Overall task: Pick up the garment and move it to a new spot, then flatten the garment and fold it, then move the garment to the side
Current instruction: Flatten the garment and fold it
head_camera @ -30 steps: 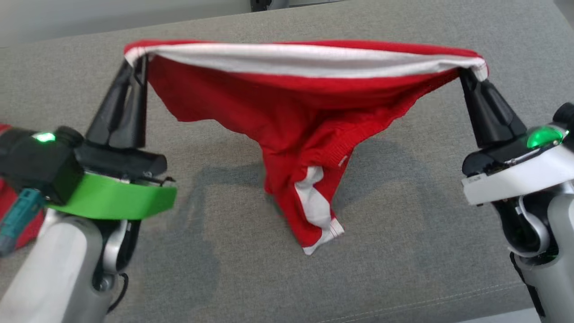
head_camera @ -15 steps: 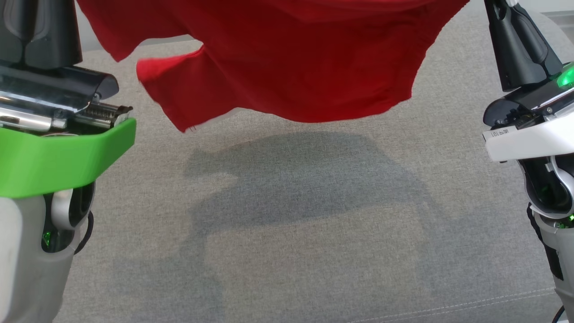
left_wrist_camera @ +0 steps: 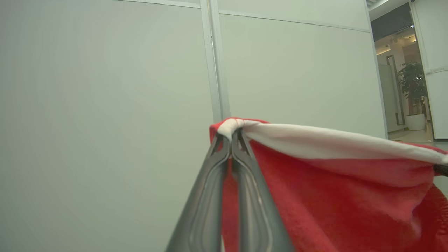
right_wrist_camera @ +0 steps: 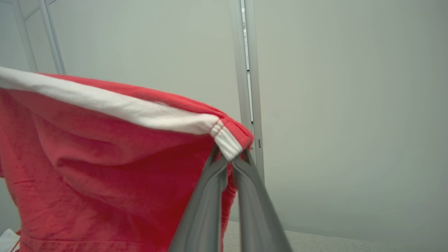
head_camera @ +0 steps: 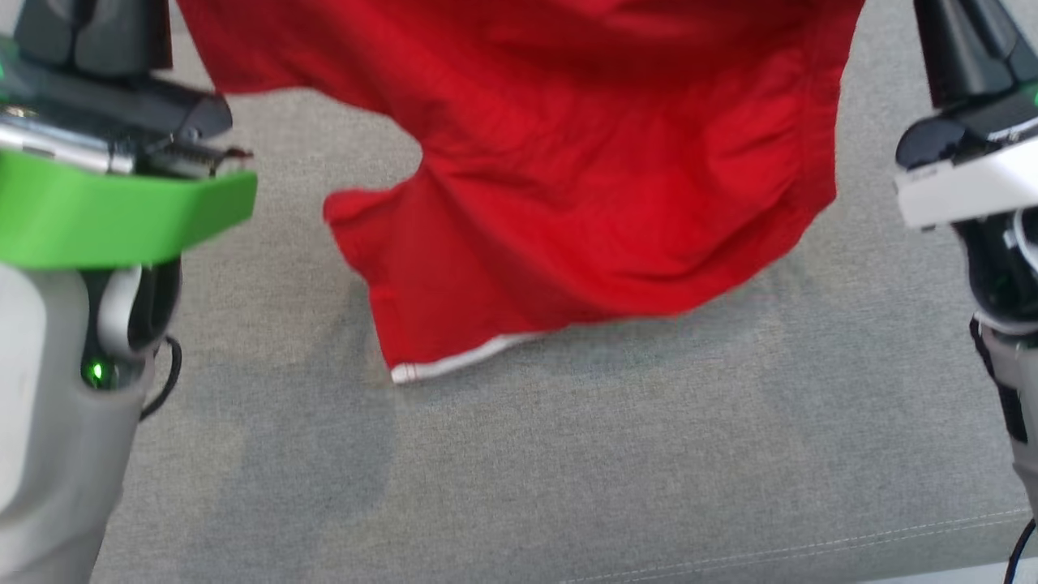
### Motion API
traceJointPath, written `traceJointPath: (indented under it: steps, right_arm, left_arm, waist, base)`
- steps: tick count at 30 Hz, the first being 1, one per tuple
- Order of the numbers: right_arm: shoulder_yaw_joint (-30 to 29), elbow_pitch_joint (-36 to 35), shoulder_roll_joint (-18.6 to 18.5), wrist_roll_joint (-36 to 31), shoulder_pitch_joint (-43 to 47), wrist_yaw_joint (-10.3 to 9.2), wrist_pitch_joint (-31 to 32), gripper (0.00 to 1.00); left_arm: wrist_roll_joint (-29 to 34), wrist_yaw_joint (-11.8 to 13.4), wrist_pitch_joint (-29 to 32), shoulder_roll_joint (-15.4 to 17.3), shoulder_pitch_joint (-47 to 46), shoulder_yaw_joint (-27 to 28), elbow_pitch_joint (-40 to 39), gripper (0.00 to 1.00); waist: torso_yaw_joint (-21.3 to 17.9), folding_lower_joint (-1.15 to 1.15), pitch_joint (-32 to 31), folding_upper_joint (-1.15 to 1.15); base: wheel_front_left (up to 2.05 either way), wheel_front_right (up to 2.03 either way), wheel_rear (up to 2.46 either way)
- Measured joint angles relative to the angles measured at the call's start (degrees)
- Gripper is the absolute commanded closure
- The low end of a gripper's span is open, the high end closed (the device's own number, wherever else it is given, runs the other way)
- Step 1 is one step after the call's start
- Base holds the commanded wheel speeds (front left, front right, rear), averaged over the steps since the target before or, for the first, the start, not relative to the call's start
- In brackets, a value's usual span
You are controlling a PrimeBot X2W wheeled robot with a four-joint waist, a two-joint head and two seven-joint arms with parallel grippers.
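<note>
The garment (head_camera: 568, 186) is red with white trim and hangs spread between my two grippers above the grey cushion (head_camera: 568, 470). My left gripper (left_wrist_camera: 231, 134) is shut on one white-banded corner of the garment (left_wrist_camera: 332, 196). My right gripper (right_wrist_camera: 227, 157) is shut on the opposite corner, at the ribbed white end of the band on the garment (right_wrist_camera: 105, 168). In the head view the left fingers (head_camera: 49, 32) and right fingers (head_camera: 965, 40) rise past the top edge. The white-edged lower hem (head_camera: 462, 361) hangs close to the cushion; whether it touches I cannot tell.
A stitched seam (head_camera: 811, 547) runs along the cushion near its front edge. Both wrist views look at pale wall panels (left_wrist_camera: 105, 105) behind the cloth, and a doorway with a potted plant (left_wrist_camera: 414, 87) sits far off.
Both arms have risen with the garment, lifting its bunched bottom off the cushion. The cloth has opened out, and its white-edged hem now hangs lower than half a second ago.
</note>
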Motion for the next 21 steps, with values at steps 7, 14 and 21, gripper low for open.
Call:
traceJointPath:
  steps: [7,14,21]
  right_arm:
    - [2.15,9.10,-0.87,-3.07,-13.23,0.00,-2.65,1.00]
    - [6.20,22.77,2.15,-4.19,-29.19,0.00,-11.02,1.00]
    - [9.21,40.33,6.62,-6.46,-39.47,-0.01,-18.25,1.00]
  left_arm:
    - [-1.29,-5.58,-4.41,-3.56,-13.75,-1.66,14.32,1.00]
    - [0.83,-9.54,-9.65,-7.06,-29.05,-2.91,32.70,1.00]
    - [0.05,-11.28,-11.24,-10.29,-36.11,-2.32,49.85,1.00]
  waist:
    - [0.56,0.00,5.32,0.00]
    - [1.11,0.00,10.26,0.00]
    - [0.90,0.01,12.97,0.00]
  base:
    - [0.00,0.00,0.00]
    - [0.00,0.00,0.00]
    - [0.00,0.00,0.00]
